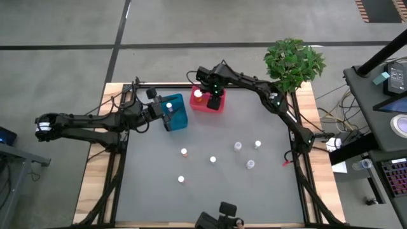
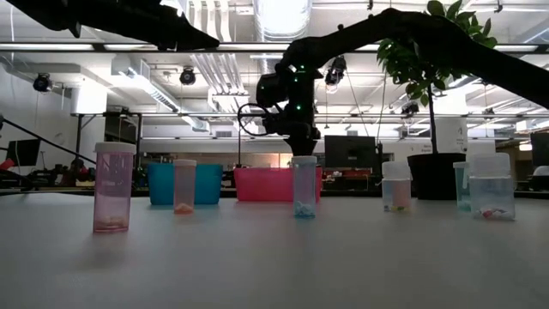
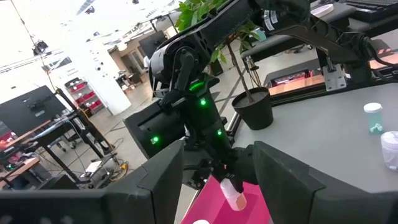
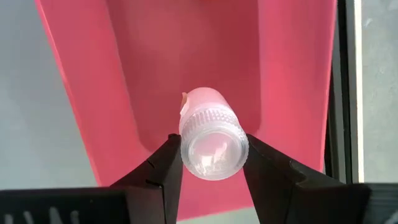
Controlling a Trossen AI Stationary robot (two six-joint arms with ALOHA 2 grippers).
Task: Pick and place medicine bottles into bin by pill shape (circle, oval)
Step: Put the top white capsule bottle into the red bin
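My right gripper [image 1: 214, 100] hangs over the pink bin [image 1: 219, 105] at the table's far side, shut on a small white-capped medicine bottle [image 4: 212, 142]. The bottle also shows in the left wrist view [image 3: 234, 196]. My left gripper [image 1: 166, 111] is open and empty over the blue bin [image 1: 180, 114], left of the pink bin; its fingers [image 3: 160, 180] show wide apart. Several small white-capped bottles stand on their bases on the grey table, among them ones at the middle [image 1: 212, 159], left of it [image 1: 184, 152] and right of it [image 1: 250, 164]. My right gripper pinches the bottle's ribbed white cap [image 4: 211, 127] between its two fingers [image 4: 166, 163], one on each side. The fingers come from above, pointing down. The bottle hangs below them, lifted clear above the pink bin's floor [image 4: 186, 50].
A white-topped thing [image 1: 198, 95] shows at the pink bin's left part. A potted plant [image 1: 294, 60] stands at the far right corner. In the low view a pinkish bottle [image 2: 114, 187] stands nearest the camera, with more bottles [image 2: 304, 186] [image 2: 491, 186] in a row before the bins.
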